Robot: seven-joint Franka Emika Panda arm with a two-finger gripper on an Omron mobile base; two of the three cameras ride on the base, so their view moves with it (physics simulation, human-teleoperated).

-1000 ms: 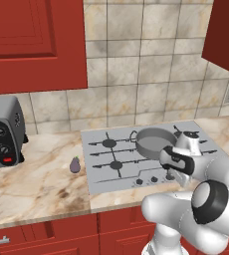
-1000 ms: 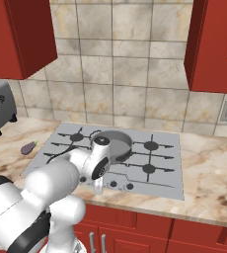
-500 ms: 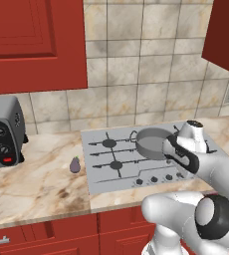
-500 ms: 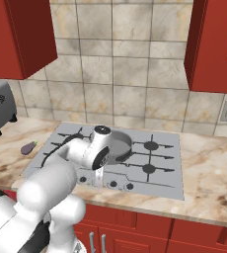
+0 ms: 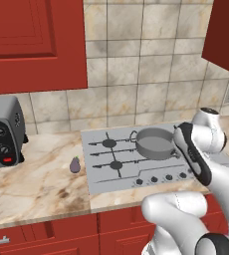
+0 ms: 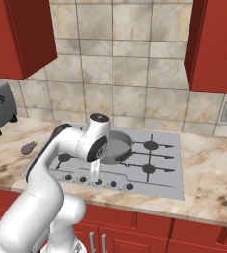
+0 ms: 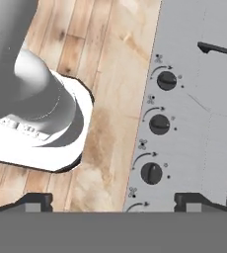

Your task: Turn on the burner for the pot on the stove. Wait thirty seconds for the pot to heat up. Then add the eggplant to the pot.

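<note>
The released claw point(image 7: 113, 200) is hanging over the small dark knobs point(image 7: 159, 124) of the flat light-grey stove point(image 5: 136, 174), apparently in the burner-lighting step, while the shallow grey metal pot point(image 5: 156, 143) is sitting on its grate and the tiny purple eggplant point(image 5: 75, 165) is lying on the marble bench point(image 5: 37, 184), awaiting pickup after the wait.

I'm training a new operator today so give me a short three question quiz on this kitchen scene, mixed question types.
1. True or false: the eggplant already lies in the pot.
2. Which side of the stove is the toaster oven on in the left base view: A) left, B) right, C) behind it?
3. Fill in: in the hand view the claw hangs over the stove's front edge beside a row of dark ____.

Key:
1. False; it lies on the counter, left of the stove.
2. A.
3. Knobs.
</note>
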